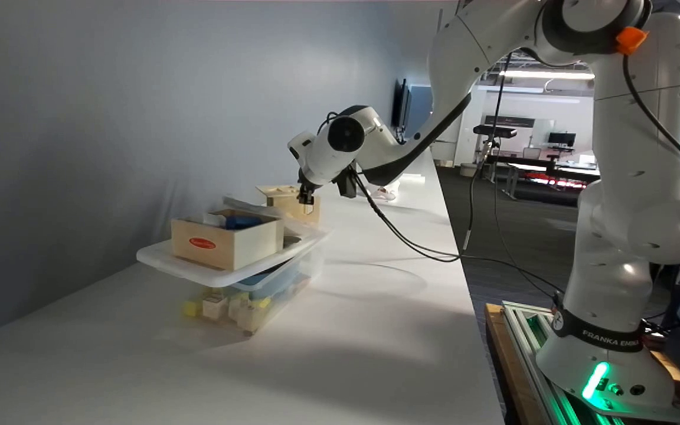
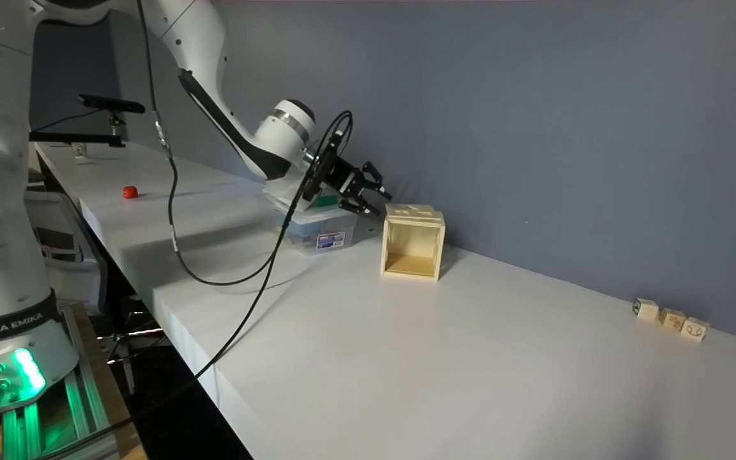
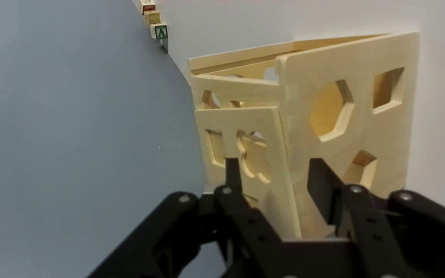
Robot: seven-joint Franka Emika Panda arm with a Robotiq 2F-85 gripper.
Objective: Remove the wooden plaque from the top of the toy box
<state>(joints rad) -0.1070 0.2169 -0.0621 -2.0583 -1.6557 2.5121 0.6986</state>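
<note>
The wooden plaque (image 3: 277, 162) is a flat pale panel with cut-out holes. It lies tilted on top of an open wooden toy box (image 3: 303, 77) that has shaped holes in its side. Plaque (image 2: 416, 211) and box (image 2: 416, 239) also show in an exterior view. My gripper (image 3: 274, 164) is open and empty, its fingers spread on either side of the plaque's long edge. In an exterior view the gripper (image 2: 382, 204) is at the box's upper edge. I cannot tell whether it touches. The see-through plastic bin (image 1: 275, 295) of toys stands beside the wooden box.
A wooden tray with a red mark (image 1: 216, 242) sits on the bin's pale lid (image 1: 189, 262). A grey wall (image 2: 534, 160) is close behind. Three letter blocks (image 2: 671, 318) are by the wall. A red object (image 2: 130, 191) is on the table. Loose cables (image 2: 266, 275) hang from the arm.
</note>
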